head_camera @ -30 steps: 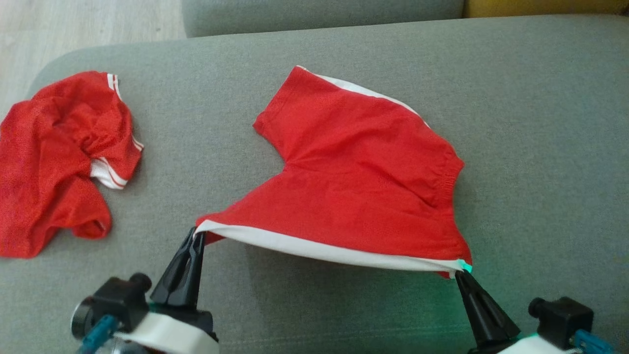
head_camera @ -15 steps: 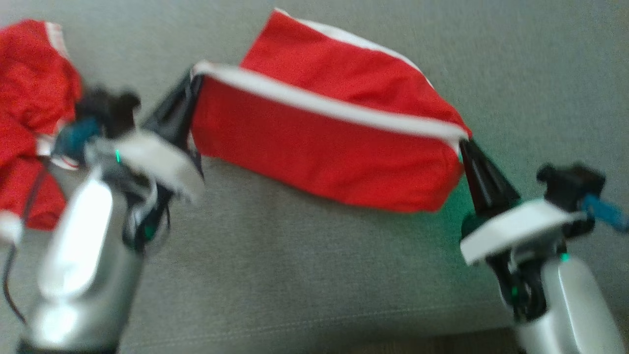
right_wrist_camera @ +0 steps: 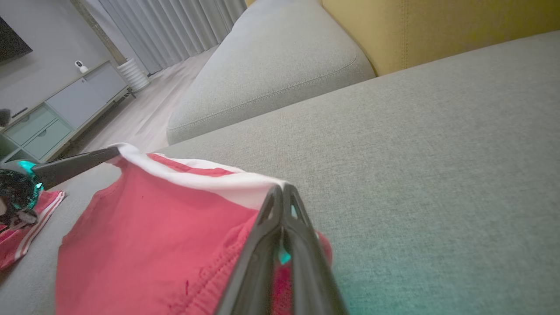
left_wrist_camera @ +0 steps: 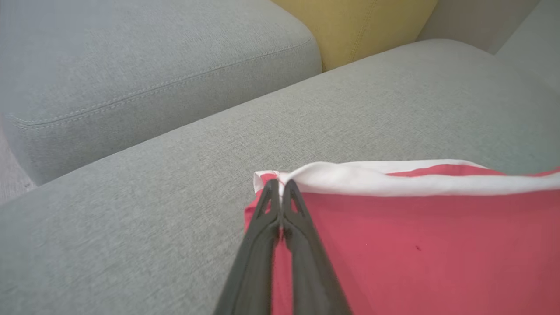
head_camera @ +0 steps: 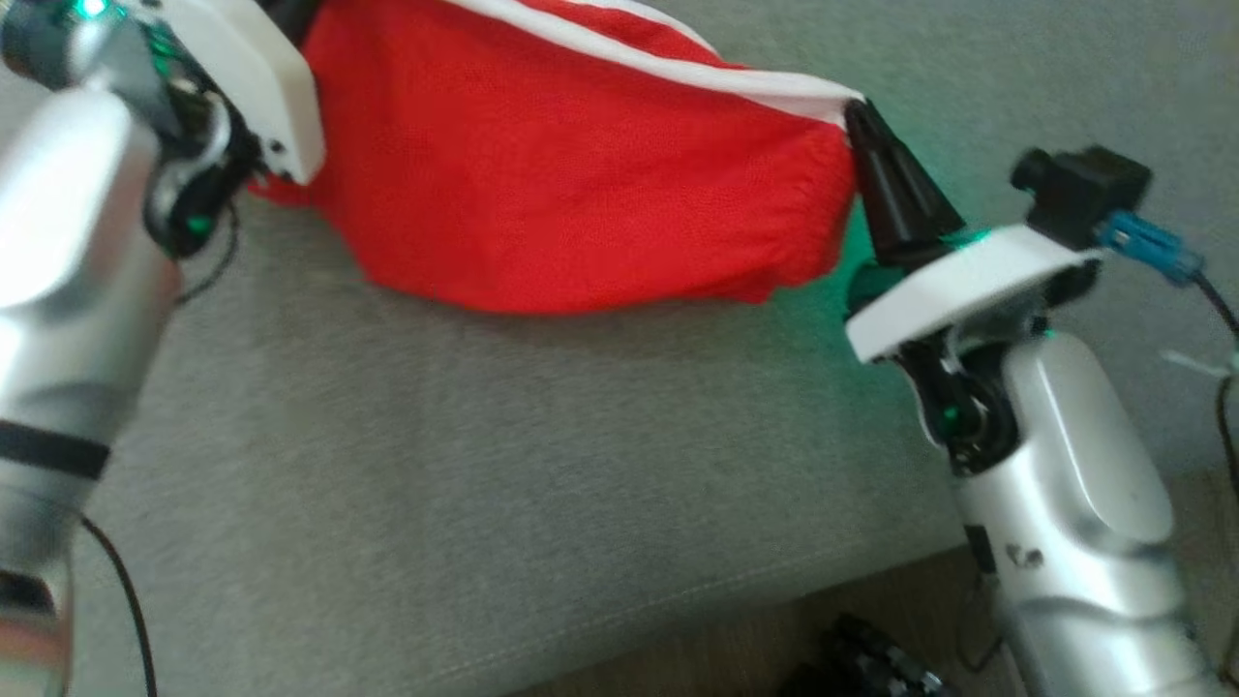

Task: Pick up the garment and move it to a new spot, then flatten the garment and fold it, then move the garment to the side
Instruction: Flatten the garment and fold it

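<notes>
Found the shorts (head_camera: 561,184) strung by the white band (head_camera: 678,73) between the two arms, above the sofa seat (head_camera: 465,484). Saw the left gripper (left_wrist_camera: 279,187) pinched shut on the band's left corner, fingers pressed together with cloth nipped at the very tips. Saw the right gripper (right_wrist_camera: 283,189) likewise clamped on the band's right corner.

Read the band as the long axis: stretched nearly straight from one set of tips to the other, running across the robot's front, with the left end higher in the head view than the right. Noted the red cloth hanging from that line toward the robot, on the near side of both jaws, with the lower edge sagging close to the seat; could not tell whether touching it. Noted a strip of red showing beyond the band, so took another layer to lie on the far side.

Judged neither arm the nearer one, each being at its own end. Judged the fold to be under way. Reckoned the coming move to turn on laying the band down evenly, both ends lowered together away from the robot, so as to land the held edge on the far layer. Feared a skewed fold if one end dropped first.

Spotted a second red garment (right_wrist_camera: 26,227) well off to the left, apart from this one.
</notes>
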Controlling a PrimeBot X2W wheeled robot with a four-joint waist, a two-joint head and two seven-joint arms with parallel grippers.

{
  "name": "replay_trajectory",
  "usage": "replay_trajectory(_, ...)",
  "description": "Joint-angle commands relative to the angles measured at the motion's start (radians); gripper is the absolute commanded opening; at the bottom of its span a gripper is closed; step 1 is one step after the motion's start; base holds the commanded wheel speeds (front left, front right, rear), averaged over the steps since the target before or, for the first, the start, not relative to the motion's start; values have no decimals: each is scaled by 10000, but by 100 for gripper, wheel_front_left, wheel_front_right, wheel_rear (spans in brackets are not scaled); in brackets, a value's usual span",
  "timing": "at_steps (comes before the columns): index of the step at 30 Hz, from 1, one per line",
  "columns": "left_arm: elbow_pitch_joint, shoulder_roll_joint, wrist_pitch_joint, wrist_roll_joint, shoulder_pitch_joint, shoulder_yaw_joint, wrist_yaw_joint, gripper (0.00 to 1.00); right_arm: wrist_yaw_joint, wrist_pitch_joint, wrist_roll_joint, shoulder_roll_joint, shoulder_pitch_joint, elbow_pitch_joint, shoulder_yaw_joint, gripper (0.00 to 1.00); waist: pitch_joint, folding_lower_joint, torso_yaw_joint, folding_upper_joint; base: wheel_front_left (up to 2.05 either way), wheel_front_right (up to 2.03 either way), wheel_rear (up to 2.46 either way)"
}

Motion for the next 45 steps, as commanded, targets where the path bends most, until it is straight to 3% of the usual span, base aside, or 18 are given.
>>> replay_trajectory(1,-67,494,-30,-175,-667,104,-58,0,40,-181,136,-20,-216,-153,309,0,373,-3,-475,0,0,0,0)
replay_trajectory(9,1372,780,-379,-1448,-1707,-1209,-58,0,40,-929,825,-19,-974,918,1156,0,612,-3,-1020,0,0,0,0)
replay_trajectory(10,1551,764,-439,-1591,-1767,-1278,-58,31,40,-1024,902,-19,-1032,957,1279,17,632,-3,-1035,0,0,0,0)
replay_trajectory(11,1774,737,-528,-1792,-1807,-1241,-58,92,40,-1132,903,-19,-1087,997,1376,69,641,-3,-1054,0,0,0,0)
replay_trajectory(12,1988,707,-562,-1936,-1823,-1256,-58,100,40,-1239,857,-19,-1118,1044,1447,100,632,-3,-1059,0,0,0,0)
replay_trajectory(15,2564,610,-1021,-2040,-1869,-1250,-49,100,40,-1750,516,-19,-1073,1051,1431,100,549,-3,-951,0,0,0,0)
replay_trajectory(19,2966,214,-3015,-1830,-1544,-1036,524,100,40,-2725,-757,-106,-541,708,877,100,225,-3,-477,0,0,0,0)
replay_trajectory(23,2504,38,-3798,-1549,-859,-659,1405,100,40,-3070,-1745,-189,175,94,59,100,-144,-3,18,0,0,0,0)
replay_trajectory(25,835,151,-3838,-974,-68,236,2171,100,40,-2995,-2156,-171,756,-463,-511,100,-382,-3,382,0,0,0,0)
replay_trajectory(29,-1744,230,-3842,21,1836,1531,3089,100,40,-2644,-2516,-151,1462,-1158,-1119,100,-747,-3,833,0,0,0,0)
replay_trajectory(34,-4099,57,-3844,995,4352,2530,3843,100,40,-2115,-2831,-138,2297,-1913,-1567,100,-1218,-3,1321,0,0,0,0)
replay_trajectory(45,-5570,-381,-3845,2179,6983,3318,4037,100,40,-1444,-2917,-104,3456,-2841,-1634,100,-1931,-3,1766,0,0,0,0)
